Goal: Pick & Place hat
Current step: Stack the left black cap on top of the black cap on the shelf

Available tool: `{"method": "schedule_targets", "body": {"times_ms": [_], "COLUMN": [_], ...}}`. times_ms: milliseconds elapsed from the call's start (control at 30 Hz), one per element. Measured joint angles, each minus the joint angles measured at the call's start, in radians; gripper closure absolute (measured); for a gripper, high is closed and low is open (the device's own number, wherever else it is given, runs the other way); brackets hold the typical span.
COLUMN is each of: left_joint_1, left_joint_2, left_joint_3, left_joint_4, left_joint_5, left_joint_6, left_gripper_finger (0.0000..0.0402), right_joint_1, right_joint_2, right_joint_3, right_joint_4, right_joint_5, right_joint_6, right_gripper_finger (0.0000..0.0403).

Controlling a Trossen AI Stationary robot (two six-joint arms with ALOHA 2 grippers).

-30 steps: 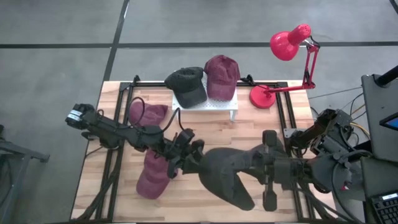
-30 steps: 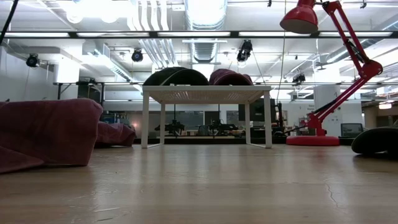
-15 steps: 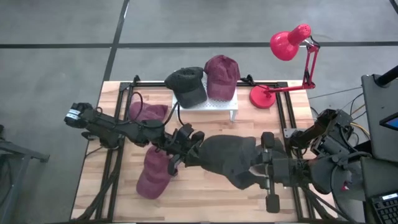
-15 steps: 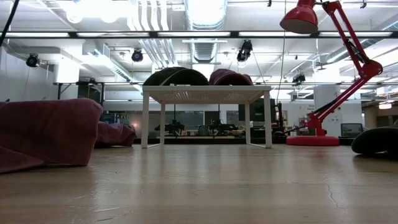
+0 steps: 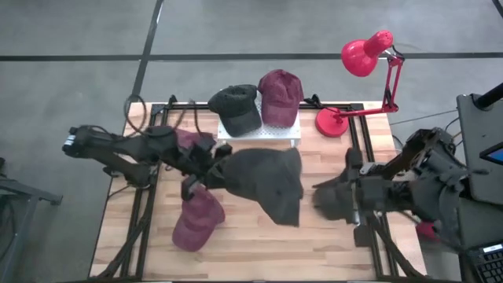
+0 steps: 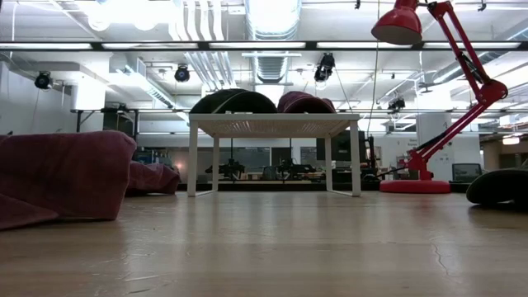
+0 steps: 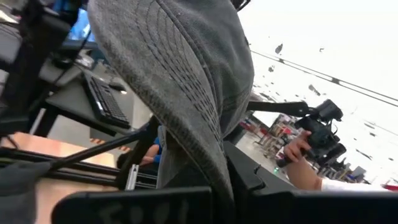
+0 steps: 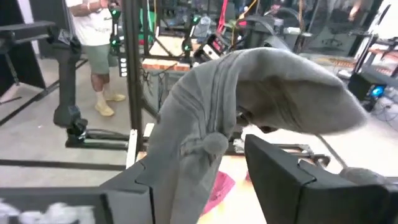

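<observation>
I see my left gripper [image 5: 214, 167] clamped on the grey hat [image 5: 266, 182] mid-table; right gripper [image 5: 324, 196] stands parted beside it; two hats on the white rack [image 5: 259, 132].

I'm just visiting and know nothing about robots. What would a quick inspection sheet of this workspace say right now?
Surface: wooden table, bare at its near edge.
Job's things: grey hat held above the table; black hat and maroon hat on a white rack; two more maroon hats on the table.
Clutter: red desk lamp.
Grippers: left gripper shut on the grey hat's brim; right gripper open, apart from it.
Cables: black cable looping by the left arm.
Surroundings: a person beyond the table.
</observation>
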Motion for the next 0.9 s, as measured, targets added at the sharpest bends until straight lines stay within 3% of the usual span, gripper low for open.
{"method": "schedule_targets", "body": {"times_ms": [200,367,633,733,900], "left_joint_1": [0.045,0.054,0.052,0.052,0.053], "left_joint_2": [-0.112,-0.196,-0.271,-0.284,-0.283], "left_joint_3": [0.0,0.0,-0.005,-0.046,-0.15], "left_joint_4": [-0.119,-0.149,-0.088,0.05,0.377], "left_joint_5": [-0.107,-0.362,-0.716,-0.743,-0.742], "left_joint_6": [0.113,0.331,0.536,0.592,0.636], "left_gripper_finger": [0.0393,0.0393,0.0393,0.0393,0.0392], "right_joint_1": [-0.021,-0.085,-0.249,-0.345,-0.571], "right_joint_2": [-0.043,-0.041,-0.04,-0.04,-0.025], "right_joint_3": [0.0,-0.003,-0.008,-0.008,-0.025], "right_joint_4": [-0.057,-0.149,-0.115,-0.088,-0.004], "right_joint_5": [0.067,0.196,0.184,0.051,-0.311], "right_joint_6": [0.018,0.114,0.132,0.131,0.056], "right_gripper_finger": [0.023,0.0243,0.0266,0.0277,0.0292]}}
